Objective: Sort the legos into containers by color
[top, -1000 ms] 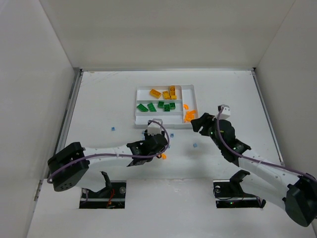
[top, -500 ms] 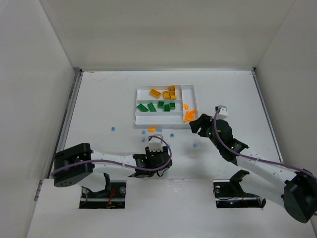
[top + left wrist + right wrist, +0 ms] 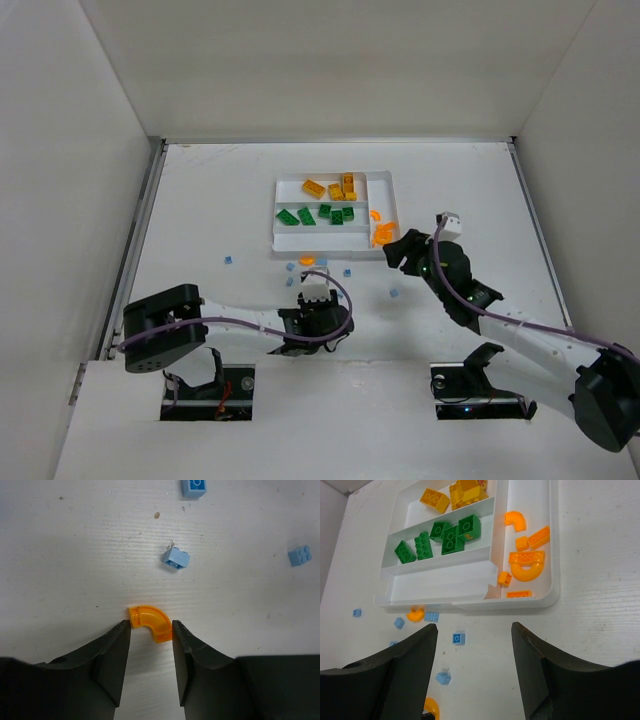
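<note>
1. A small orange curved plastic piece [image 3: 149,622] lies on the white worktop [image 3: 65,555]. Its two ends sit between the inner faces of the left tool [image 3: 150,630], whose dark fingers [image 3: 115,655] stand narrow around it, not yet closed on it.
2. Just ahead of that piece, a tiny light blue plastic brick [image 3: 176,558] lies tilted on the worktop. Two more of the same colour lie further off, one at the top edge of the left wrist view and one at its right edge.
3. Beyond them sits the shallow white rectangular plastic tray [image 3: 554,555].
   - Its far long slot holds yellow bricks [image 3: 435,499].
   - The middle long slot holds green bricks [image 3: 451,535].
   - The narrow vertical slot on its right holds orange pieces [image 3: 527,555], curved and straight.
4. A second orange curved piece [image 3: 415,614] lies just outside the tray's near wall, among several scattered loose blue bricks [image 3: 459,638].
5. The right tool [image 3: 473,627] hovers over the worktop beside the tray's near right corner. Its fingers are spread wide with nothing between them.
</note>
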You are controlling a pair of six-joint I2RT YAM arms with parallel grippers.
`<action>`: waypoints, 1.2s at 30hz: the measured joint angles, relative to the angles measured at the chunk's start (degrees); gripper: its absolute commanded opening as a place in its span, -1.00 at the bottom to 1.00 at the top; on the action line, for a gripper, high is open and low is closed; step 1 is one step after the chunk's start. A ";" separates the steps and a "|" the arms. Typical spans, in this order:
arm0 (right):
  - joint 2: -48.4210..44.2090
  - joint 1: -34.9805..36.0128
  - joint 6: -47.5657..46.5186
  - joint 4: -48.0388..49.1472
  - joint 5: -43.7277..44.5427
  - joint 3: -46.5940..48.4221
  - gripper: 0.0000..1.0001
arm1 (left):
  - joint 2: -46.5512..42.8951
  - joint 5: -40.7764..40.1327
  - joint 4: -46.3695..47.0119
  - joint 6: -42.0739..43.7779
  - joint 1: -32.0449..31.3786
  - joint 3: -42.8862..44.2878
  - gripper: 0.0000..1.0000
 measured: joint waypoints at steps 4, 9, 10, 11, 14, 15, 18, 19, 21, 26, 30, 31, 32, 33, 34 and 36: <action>-1.46 -0.02 0.07 0.02 -0.02 -0.04 0.33 | 0.90 -0.42 0.39 0.46 0.52 0.50 -0.30; -3.41 -0.44 0.59 0.04 -0.13 -0.35 0.33 | 1.99 -1.18 1.38 2.27 2.27 1.22 -0.15; -3.65 -0.52 0.66 0.09 -0.13 -0.48 0.33 | 2.01 -1.40 1.57 2.73 2.56 1.22 -0.12; -3.72 -0.52 0.68 0.09 -0.13 -0.63 0.33 | 2.01 -1.57 1.62 3.26 2.69 1.22 -0.09; -3.65 -0.57 0.90 0.02 -0.20 -1.01 0.34 | 1.62 -2.69 1.36 4.42 2.40 0.90 -0.06; -3.56 -0.57 0.92 0.04 -0.20 -1.03 0.34 | 1.09 -3.02 1.14 4.66 1.92 0.55 -0.07; -2.89 -0.57 1.05 0.07 -0.35 -1.03 0.34 | -1.88 -4.28 0.39 5.18 -0.94 -1.16 -0.15; -2.56 -0.57 1.05 0.04 -0.39 -1.03 0.34 | -2.69 -4.42 0.20 5.20 -1.97 -1.49 -0.16; -2.01 -0.57 1.05 0.07 -0.50 -1.03 0.33 | -3.58 -4.66 0.15 5.14 -4.04 -1.68 -0.17; -1.86 -0.57 1.07 0.07 -0.55 -1.03 0.33 | -2.12 -4.66 0.55 4.55 -6.16 -1.62 -0.19; -2.64 -0.57 1.29 0.07 -0.57 -1.03 0.33 | 1.16 -5.92 0.61 4.52 -5.95 -0.68 -0.20; -2.95 -0.57 1.31 0.07 -0.57 -1.03 0.33 | 1.81 -5.99 0.72 4.52 -5.77 -0.15 -0.20; -3.23 -0.57 1.33 0.07 -0.57 -1.03 0.33 | 2.47 -6.25 0.74 4.52 -5.55 0.39 -0.21; -3.43 -0.57 1.44 0.09 -0.57 -1.03 0.33 | 3.06 -6.49 0.79 4.52 -5.44 0.85 -0.22; -3.61 -0.57 1.49 0.07 -0.57 -1.03 0.33 | 3.72 -6.75 0.81 4.52 -5.22 1.40 -0.24; -3.67 -0.57 1.49 0.09 -0.59 -1.03 0.33 | 5.07 -7.15 1.01 4.55 -5.22 2.47 -0.30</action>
